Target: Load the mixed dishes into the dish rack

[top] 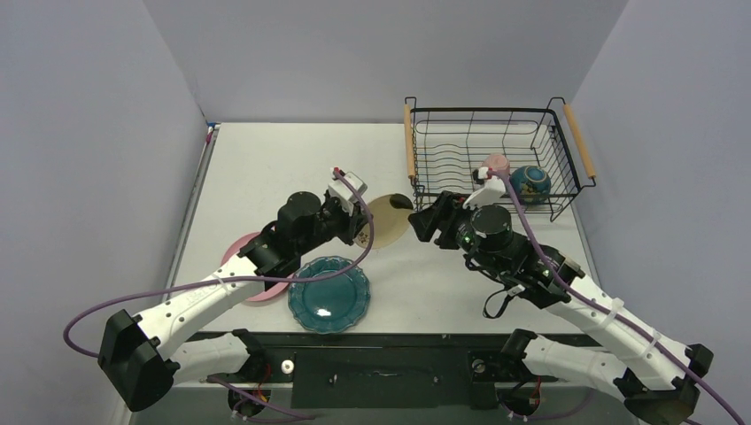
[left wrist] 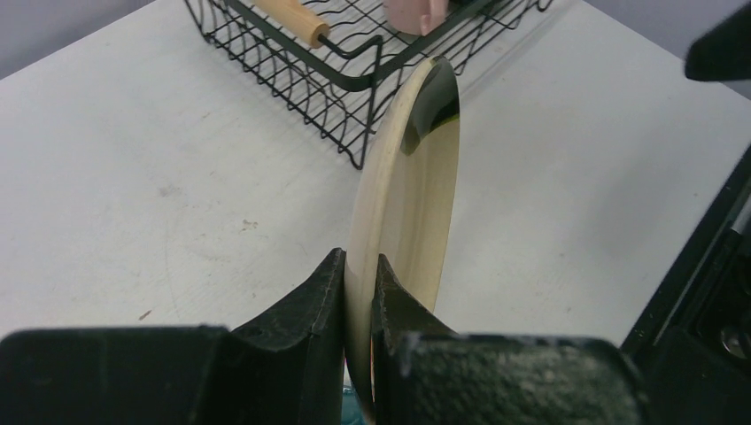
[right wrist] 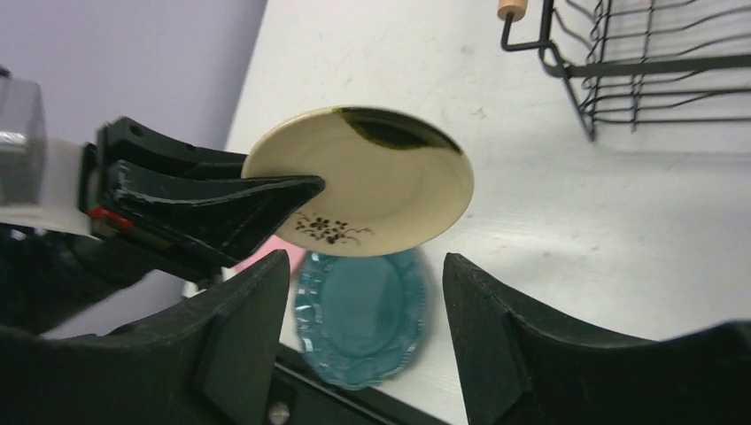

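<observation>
**Currently: cream dish pinched on edge by the left arm, just short of the rack**

At the far left of the table (top: 266,168), a pink plate (top: 236,251) is seen lying flat, partly covered by the left arm. Just beside it, toward the near edge, a teal plate (top: 329,295) is laid flat with its rim touching or overlapping the pink one.

Further right, the left gripper (left wrist: 359,266) is seen with its fingers (left wrist: 310,301) pressed onto the rim of the cream dish (left wrist: 416,204), one on each face. The dish is held up on edge, raised off the table, with its dark marks shown on the inner face in the right wrist view.

Facing the dish from the right, the right gripper (right wrist: 359,283) is held with its fingers (right wrist: 257,301) spread apart; nothing is gripped between them, and the dish is not touched.

At the far right corner the dish rack (top: 409,146) is placed, close to the dish. Inside it, toward its near side, a pink cup (top: 496,165) and a dark-teal bowl (top: 530,183) are set side by side.
</observation>
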Tool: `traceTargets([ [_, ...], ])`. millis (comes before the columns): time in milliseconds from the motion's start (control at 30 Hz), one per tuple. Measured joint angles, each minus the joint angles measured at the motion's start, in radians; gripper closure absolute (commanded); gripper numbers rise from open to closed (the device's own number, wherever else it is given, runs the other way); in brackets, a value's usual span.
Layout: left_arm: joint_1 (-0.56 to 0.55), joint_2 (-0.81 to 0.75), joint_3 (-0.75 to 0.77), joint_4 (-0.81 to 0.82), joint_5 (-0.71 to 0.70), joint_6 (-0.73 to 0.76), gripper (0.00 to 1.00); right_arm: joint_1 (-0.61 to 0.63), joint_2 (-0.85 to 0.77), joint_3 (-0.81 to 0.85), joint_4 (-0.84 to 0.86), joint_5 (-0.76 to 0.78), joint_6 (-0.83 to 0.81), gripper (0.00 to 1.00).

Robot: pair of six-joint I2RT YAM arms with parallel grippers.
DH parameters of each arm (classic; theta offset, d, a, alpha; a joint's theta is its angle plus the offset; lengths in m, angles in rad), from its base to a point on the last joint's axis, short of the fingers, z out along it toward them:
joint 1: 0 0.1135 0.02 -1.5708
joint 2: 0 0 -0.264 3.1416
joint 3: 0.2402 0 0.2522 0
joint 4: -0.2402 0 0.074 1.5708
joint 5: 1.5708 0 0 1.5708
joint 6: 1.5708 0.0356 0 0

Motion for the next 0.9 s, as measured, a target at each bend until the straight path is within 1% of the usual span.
traceTargets([
  [233, 0.0, 0.0, 0.0, 0.013, 0.192, -0.001, 1.0, -0.032, -0.044, 0.007, -0.031, -0.007, -0.472, 0.44],
  [333, -0.001, 0.0, 0.0, 0.018, 0.261, 0.0, 1.0, -0.045, -0.083, 0.008, -0.04, -0.067, -0.647, 0.44],
  [400, -0.005, 0.0, 0.0, 0.021, 0.294, 0.0, 1.0, -0.053, -0.1, 0.011, -0.042, -0.123, -0.752, 0.46],
  [533, -0.016, -0.003, 0.0, 0.023, 0.34, 0.002, 1.0, -0.08, -0.09, 0.032, -0.063, -0.265, -0.872, 0.5],
  [667, -0.029, -0.005, 0.0, 0.023, 0.365, 0.008, 1.0, -0.092, -0.048, 0.04, -0.069, -0.388, -0.924, 0.54],
  [800, -0.042, -0.005, 0.0, 0.019, 0.389, 0.014, 1.0, -0.102, 0.014, 0.04, -0.076, -0.475, -0.95, 0.65],
  [833, -0.045, -0.005, 0.0, 0.016, 0.393, 0.017, 1.0, -0.11, 0.024, 0.04, -0.077, -0.495, -0.956, 0.69],
  [900, -0.055, -0.005, 0.0, 0.013, 0.397, 0.026, 1.0, -0.127, 0.035, 0.04, -0.08, -0.537, -0.962, 0.75],
])
